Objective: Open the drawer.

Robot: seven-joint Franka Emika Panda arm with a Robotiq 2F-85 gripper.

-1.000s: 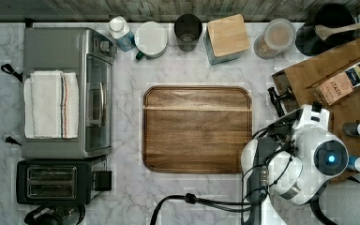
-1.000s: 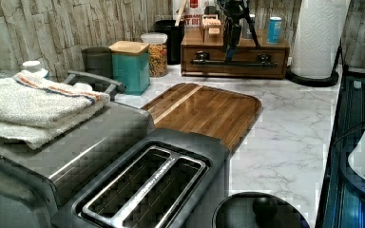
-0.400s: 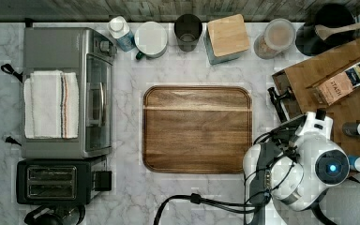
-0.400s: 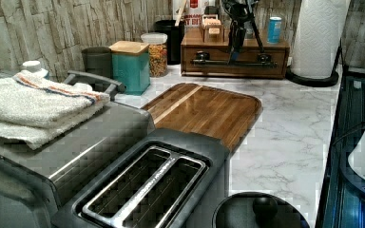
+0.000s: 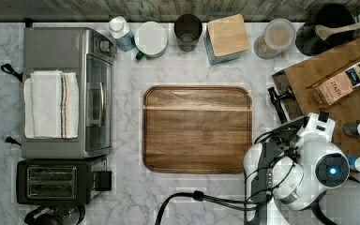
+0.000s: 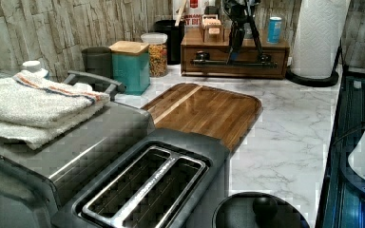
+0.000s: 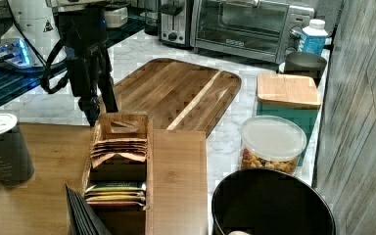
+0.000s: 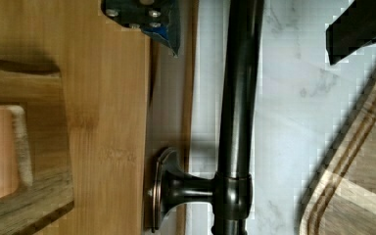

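Note:
The bamboo drawer (image 6: 214,53) sits in a low wooden organiser at the back of the counter and looks shut in the left view. Its long black bar handle (image 6: 209,61) runs across the front; the handle's end (image 5: 275,99) pokes out at the top view's right. My gripper (image 6: 236,56) hangs straight down in front of the drawer at the bar. In the wrist view the handle (image 8: 237,98) passes between my two fingertips (image 8: 149,22), which stand apart on either side of it without touching. My gripper (image 8: 254,34) is open. In the right view the gripper (image 7: 102,111) hangs just beyond the organiser's edge.
A dark-wood cutting board (image 5: 197,129) lies on the marble right beside the handle. Tea boxes (image 5: 340,86) and a blue can (image 6: 275,29) stand on the organiser. A paper towel roll (image 6: 318,38) is beside it. The toaster oven (image 5: 68,91) and toaster (image 5: 56,180) are across the counter.
My arm has shifted a little, and the gripper has edged toward the left view's right along the handle. The drawer has not visibly moved.

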